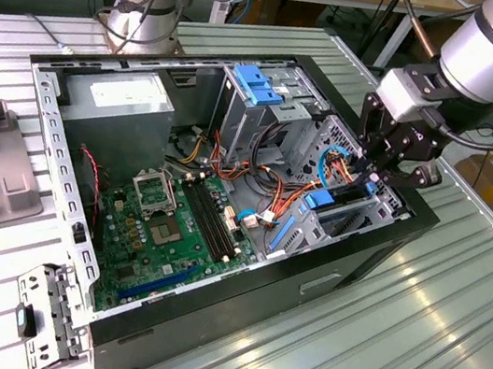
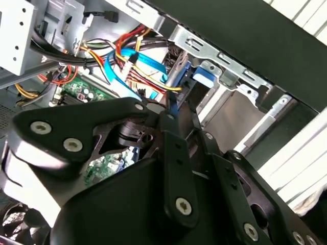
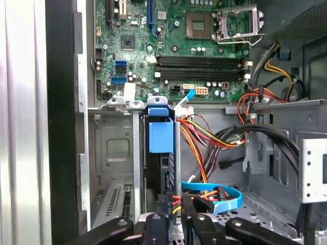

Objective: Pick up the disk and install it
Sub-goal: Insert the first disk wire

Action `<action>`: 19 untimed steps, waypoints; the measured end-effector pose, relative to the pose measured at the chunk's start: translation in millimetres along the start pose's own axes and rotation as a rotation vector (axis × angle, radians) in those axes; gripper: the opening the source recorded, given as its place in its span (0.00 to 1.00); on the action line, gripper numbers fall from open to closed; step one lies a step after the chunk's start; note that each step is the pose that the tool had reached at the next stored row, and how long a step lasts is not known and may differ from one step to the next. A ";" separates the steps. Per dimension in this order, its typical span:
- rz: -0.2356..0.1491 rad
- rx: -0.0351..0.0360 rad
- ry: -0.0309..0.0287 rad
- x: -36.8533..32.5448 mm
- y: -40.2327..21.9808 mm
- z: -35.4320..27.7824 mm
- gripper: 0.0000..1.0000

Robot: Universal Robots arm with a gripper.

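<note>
Exterior view: your gripper hangs over the drive cage inside the open computer case. First wrist view: the disk stands edge-on in the cage slot, fingers nearly together at its end; a grip cannot be told.

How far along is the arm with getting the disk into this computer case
The disk already stands on edge in the drive cage, its blue rail showing in the first wrist view. The gripper hangs right above it at the case's corner. Whether it is fully seated, or its cables plugged in, cannot be told.
</note>
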State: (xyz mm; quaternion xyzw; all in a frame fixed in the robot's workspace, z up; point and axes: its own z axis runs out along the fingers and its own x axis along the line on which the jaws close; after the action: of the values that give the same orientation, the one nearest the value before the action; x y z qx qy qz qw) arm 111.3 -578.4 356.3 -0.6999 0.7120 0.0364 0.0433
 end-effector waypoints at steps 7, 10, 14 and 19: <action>0.001 -0.0042 -0.0092 0.6 -1.1 7.5 0.11; 0.001 -0.0056 -0.0089 1.0 -1.6 10.7 0.11; 0.001 -0.0060 -0.0087 1.2 -1.7 12.7 0.11; 0.001 -0.0063 -0.0094 0.5 -7.6 7.6 0.11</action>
State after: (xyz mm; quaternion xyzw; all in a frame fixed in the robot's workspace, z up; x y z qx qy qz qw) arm 119.0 -578.1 348.7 -0.6996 0.7120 0.0419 0.0444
